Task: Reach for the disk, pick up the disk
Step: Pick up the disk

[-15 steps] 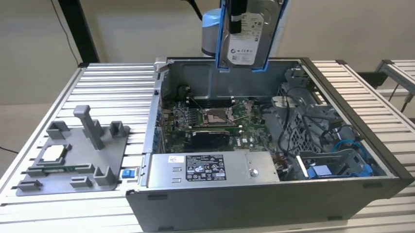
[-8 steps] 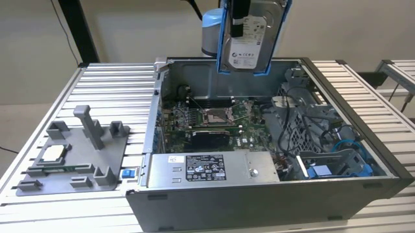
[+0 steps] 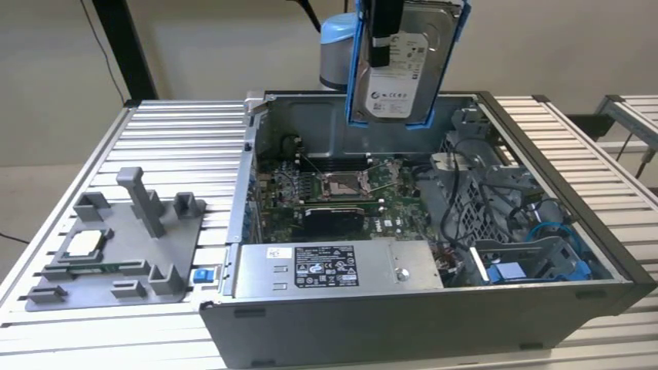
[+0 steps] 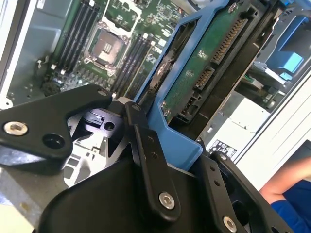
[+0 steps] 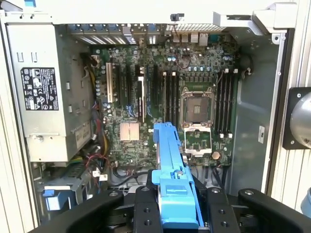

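Observation:
The disk [image 3: 403,73] hangs upright above the open computer case [image 3: 575,231], its silver face and white label towards the exterior camera and its blue rail frame along the edges. My gripper [image 3: 384,42] is shut on the disk from above, one black finger lying across the label side. In the second wrist view the disk's green circuit-board underside [image 4: 206,68] and blue frame sit between my black fingers [image 4: 148,160]. In the first wrist view the disk's blue edge [image 5: 170,165] runs between the two fingers of the gripper [image 5: 177,211], high over the motherboard.
The motherboard [image 3: 340,193] and power supply [image 3: 329,266] lie inside the case, with cables and blue bay pieces [image 3: 535,262] at the exterior view's right. A grey fixture [image 3: 123,247] holding a small square chip [image 3: 82,243] stands on the slatted table. A person's arm [image 4: 286,184] is beside the case.

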Action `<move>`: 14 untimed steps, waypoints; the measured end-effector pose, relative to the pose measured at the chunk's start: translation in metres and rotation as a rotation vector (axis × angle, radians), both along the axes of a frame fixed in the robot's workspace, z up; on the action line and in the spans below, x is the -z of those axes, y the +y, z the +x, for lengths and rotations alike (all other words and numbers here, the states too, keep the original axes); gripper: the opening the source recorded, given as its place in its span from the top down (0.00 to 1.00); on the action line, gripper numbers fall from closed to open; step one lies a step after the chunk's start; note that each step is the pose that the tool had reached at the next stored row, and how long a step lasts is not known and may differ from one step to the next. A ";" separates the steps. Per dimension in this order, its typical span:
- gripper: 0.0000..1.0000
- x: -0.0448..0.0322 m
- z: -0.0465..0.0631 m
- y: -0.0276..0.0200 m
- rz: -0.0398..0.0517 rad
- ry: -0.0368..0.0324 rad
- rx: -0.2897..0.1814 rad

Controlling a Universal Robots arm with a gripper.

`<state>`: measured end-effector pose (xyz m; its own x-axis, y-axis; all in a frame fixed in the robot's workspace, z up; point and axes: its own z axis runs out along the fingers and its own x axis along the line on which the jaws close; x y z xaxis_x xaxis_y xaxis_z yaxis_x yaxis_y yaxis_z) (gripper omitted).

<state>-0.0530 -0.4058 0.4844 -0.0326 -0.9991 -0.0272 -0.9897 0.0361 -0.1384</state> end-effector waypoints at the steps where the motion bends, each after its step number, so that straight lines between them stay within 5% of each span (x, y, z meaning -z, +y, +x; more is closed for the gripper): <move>1: 1.00 0.0000 0.000 -0.0025 0.0000 0.0000 0.000; 10: 1.00 0.0004 0.000 -0.0246 0.0000 0.0000 0.000; 14: 1.00 0.0007 0.000 -0.0402 0.0001 0.0000 0.000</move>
<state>-0.0531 -0.4461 0.4837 -0.0327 -0.9991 -0.0273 -0.9897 0.0362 -0.1384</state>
